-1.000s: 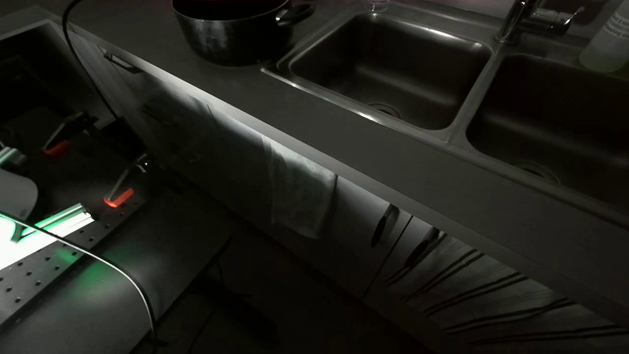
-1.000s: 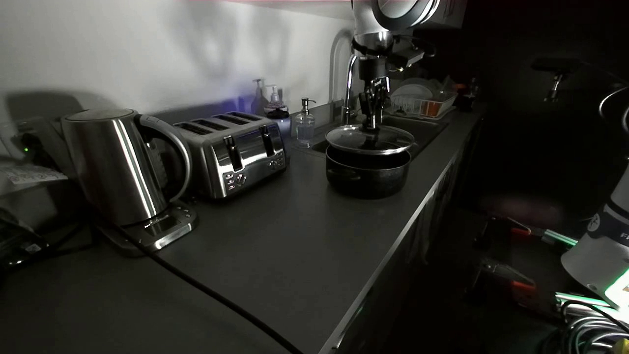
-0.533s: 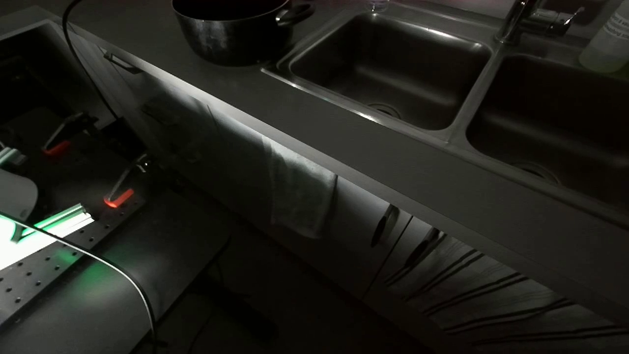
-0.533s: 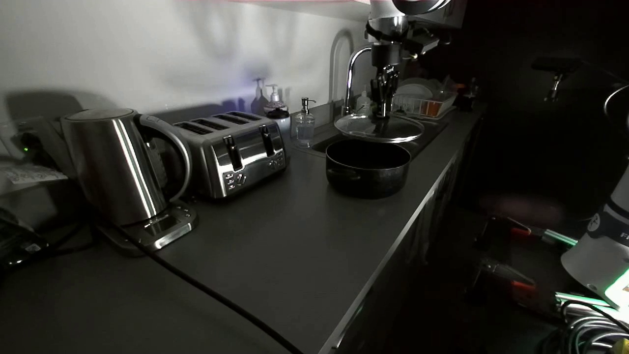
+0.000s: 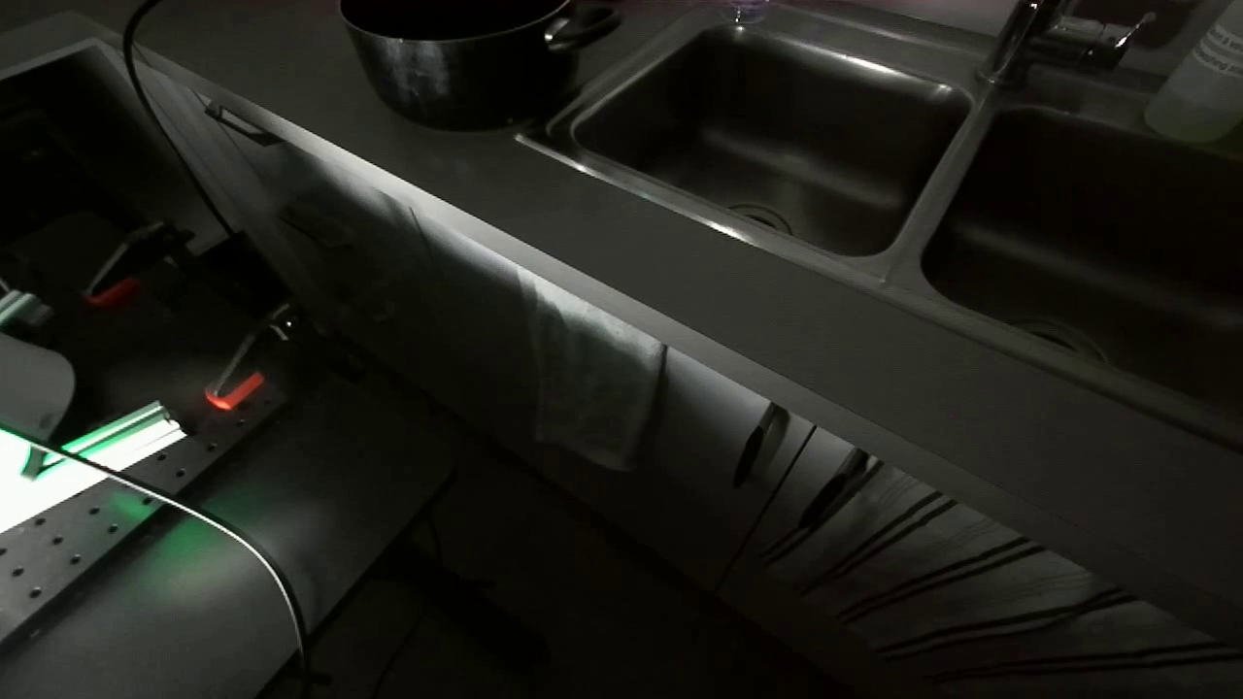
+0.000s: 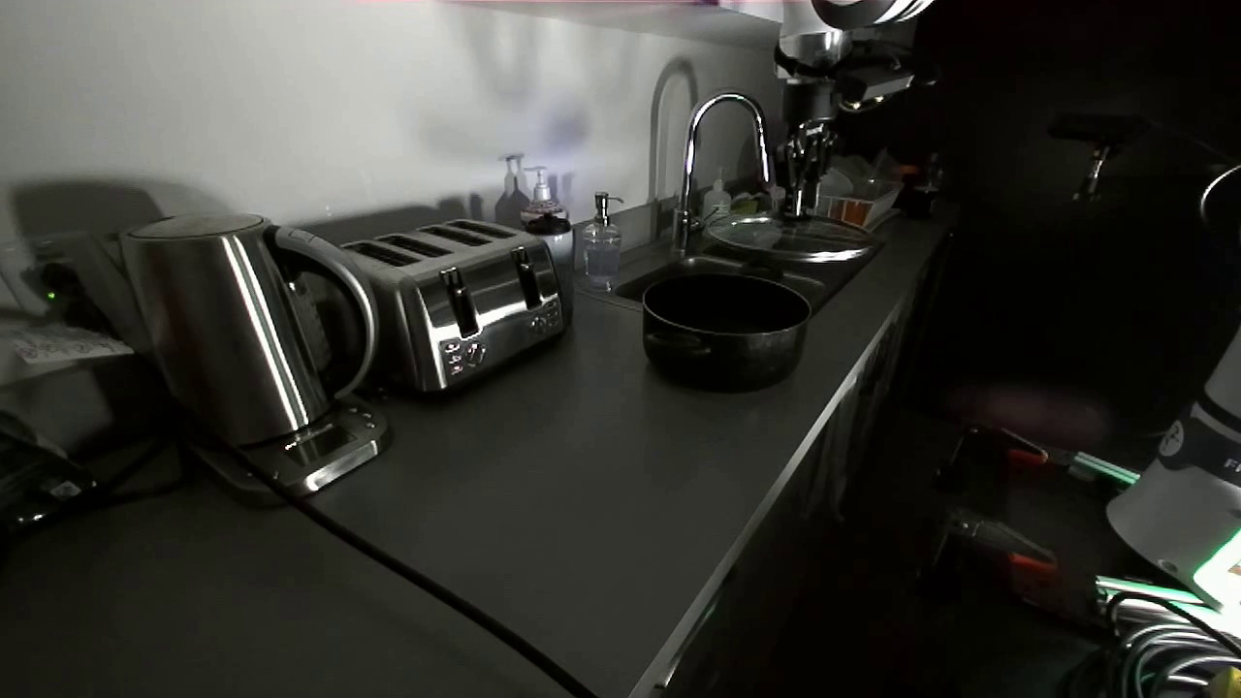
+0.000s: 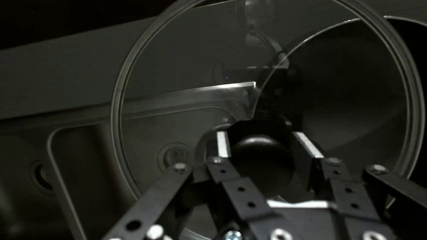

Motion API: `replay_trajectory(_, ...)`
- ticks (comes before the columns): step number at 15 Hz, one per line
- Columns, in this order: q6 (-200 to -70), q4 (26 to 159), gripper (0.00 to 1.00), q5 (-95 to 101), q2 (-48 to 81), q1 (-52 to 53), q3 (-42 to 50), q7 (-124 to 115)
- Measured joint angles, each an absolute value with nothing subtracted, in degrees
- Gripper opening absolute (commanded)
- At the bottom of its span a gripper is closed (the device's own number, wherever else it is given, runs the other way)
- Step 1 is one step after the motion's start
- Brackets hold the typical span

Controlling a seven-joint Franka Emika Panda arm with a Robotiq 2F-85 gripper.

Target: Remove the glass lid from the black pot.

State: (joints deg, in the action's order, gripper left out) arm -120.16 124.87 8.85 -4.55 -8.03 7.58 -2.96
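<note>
Currently, the end effector (image 7: 263, 145) holds the glass lid (image 6: 793, 239) clear of the black pot (image 6: 727, 354).
Jaws are closed to the width of the lid's dark centre knob (image 7: 258, 160), gripping it from both sides. In an exterior view, the lid hangs roughly level above the sink (image 5: 934, 184), near the faucet (image 6: 689, 170); the pot stands uncovered on the table (image 6: 543, 485), just beside the sink.

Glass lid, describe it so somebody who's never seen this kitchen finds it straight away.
Start at the steel sink with the tall curved faucet. Above it, the claw holds the glass lid by its dark knob. Unlike the opaque black pot nearby, this is a see-through disc with a shiny rim.
</note>
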Motion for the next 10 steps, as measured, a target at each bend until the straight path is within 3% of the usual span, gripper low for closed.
replay_trajectory(10,-120.1,124.9,0.23,2.5,-2.3,-16.5,16.2,-6.9)
